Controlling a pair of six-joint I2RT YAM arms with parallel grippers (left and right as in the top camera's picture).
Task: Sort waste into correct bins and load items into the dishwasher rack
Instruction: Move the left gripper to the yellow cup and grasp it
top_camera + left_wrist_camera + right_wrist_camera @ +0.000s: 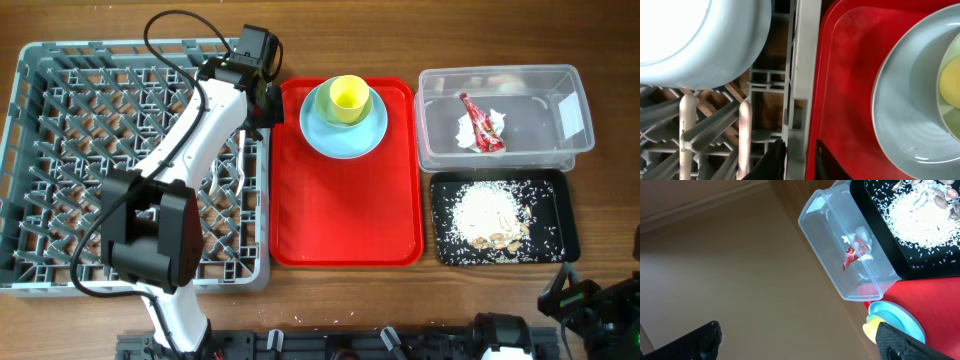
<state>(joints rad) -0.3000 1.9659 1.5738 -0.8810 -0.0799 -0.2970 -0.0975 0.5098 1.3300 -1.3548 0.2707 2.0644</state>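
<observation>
The dishwasher rack point(60, 200) takes up the left of the counter. Only the left wrist view shows the small light blue bowl point(700, 45) loaded in it: it sits among the pegs near the wall that faces the red tray point(345, 215). Two pale rods point(744, 135) standing just below the bowl could be the fork and spoon, though I cannot tell them from pegs. The clear tub point(545, 110) and, just below it, the black tray point(560, 200) look finished. The red wrapper point(480, 125) and the white napkin point(464, 131) lie together in the tub, and the rice-like scraps point(490, 215) are spread over the black tray. What is plainly left is on the red tray: the light blue plate point(330, 140) at its far end, with a green bowl on it and the yellow cup point(347, 98) standing upright in that bowl, none yet in the rack. So I judge the waste sorting done and the loading partly done, with plate, green bowl and cup to go. The left claw point(799, 145) hangs over the rack's wall where it meets the red tray, its fingers parted and gripping nothing — it looks placed to go for the plate or cup. The right claw point(797, 330) is off at the counter's near right corner, spread wide and empty.
</observation>
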